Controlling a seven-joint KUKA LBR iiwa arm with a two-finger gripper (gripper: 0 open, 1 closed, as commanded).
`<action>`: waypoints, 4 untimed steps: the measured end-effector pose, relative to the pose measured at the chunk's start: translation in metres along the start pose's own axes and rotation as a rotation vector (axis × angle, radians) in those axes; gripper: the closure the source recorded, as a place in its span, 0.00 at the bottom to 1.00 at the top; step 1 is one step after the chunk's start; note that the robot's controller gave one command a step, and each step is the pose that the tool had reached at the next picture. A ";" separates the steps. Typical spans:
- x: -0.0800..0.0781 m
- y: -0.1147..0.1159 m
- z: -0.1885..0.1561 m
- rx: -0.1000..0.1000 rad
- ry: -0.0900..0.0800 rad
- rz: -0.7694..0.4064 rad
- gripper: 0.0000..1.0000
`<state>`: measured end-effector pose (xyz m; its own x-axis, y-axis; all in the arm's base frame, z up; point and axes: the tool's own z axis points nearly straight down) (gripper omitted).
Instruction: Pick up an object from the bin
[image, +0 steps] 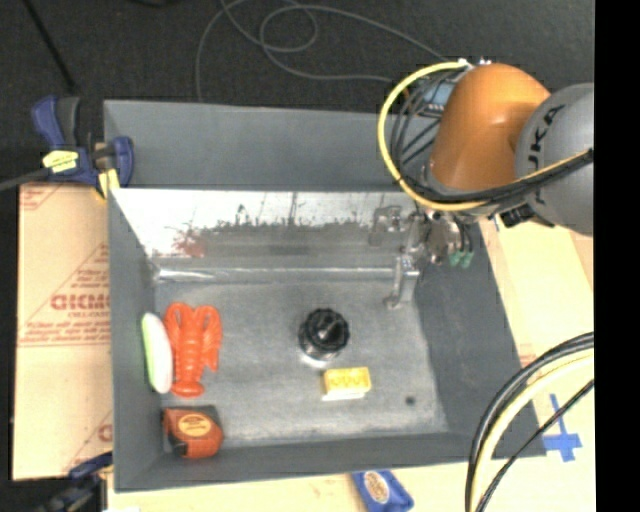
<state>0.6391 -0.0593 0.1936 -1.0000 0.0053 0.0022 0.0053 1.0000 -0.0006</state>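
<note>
My claw (402, 290) hangs low by the back wall of the grey bin (460, 330), on the right side, over bare floor; I cannot tell if it is apart or together. The thing nearest to me is a black round knob (323, 332); it sits in the middle of the bin, near my claw but not touching it. Just in front of the knob lies a little yellow block (347, 382). Far off on the left lie a red toy lobster (192, 345) and a white and green stick (156, 352), side by side; an orange tape measure (192, 432) sits in the front left corner.
</note>
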 end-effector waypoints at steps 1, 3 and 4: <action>-0.001 0.000 -0.005 0.001 -0.007 -0.001 0.00; 0.019 0.041 0.067 -0.002 -0.004 0.005 0.00; 0.010 0.068 0.101 0.000 -0.010 0.016 0.00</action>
<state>0.6294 0.0082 0.0926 -0.9998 0.0210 -0.0076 0.0210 0.9998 -0.0004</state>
